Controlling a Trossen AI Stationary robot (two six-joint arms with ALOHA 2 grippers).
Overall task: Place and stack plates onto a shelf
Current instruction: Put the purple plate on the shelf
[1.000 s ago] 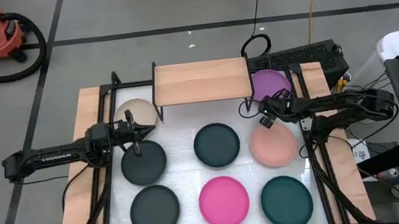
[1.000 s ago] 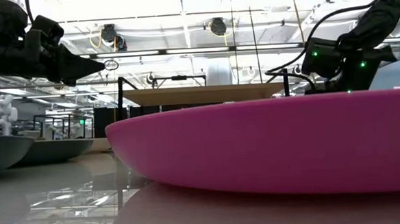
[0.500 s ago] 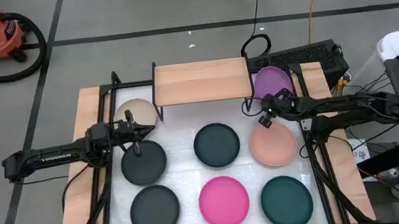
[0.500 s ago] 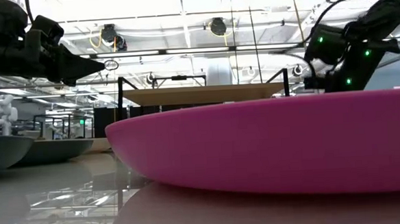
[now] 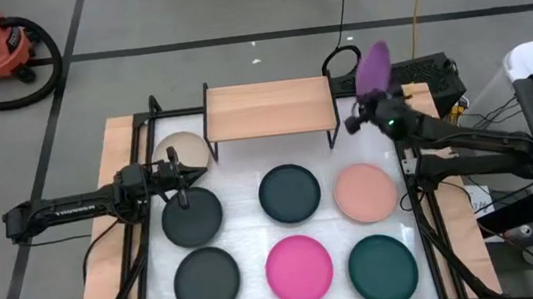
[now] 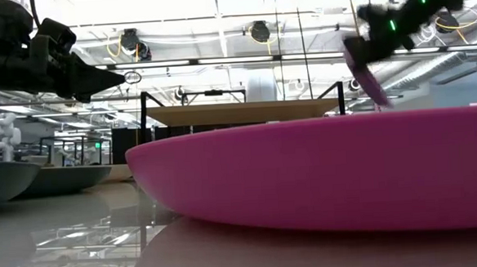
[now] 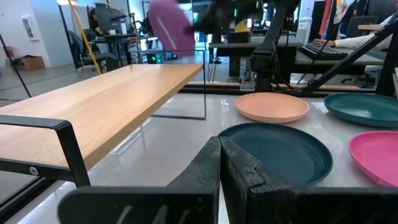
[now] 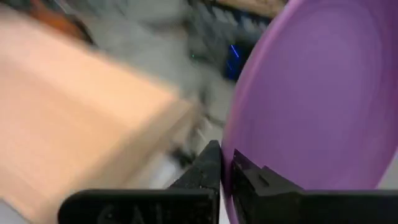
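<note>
Purple plate pinched by its rim in right fingers, tilted for clearance beside shelf; left fingers pressed together

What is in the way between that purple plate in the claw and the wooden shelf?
Nothing visible. The right claw holds the purple plate tilted in the air just beside the shelf, whose wooden top is bare.
</note>
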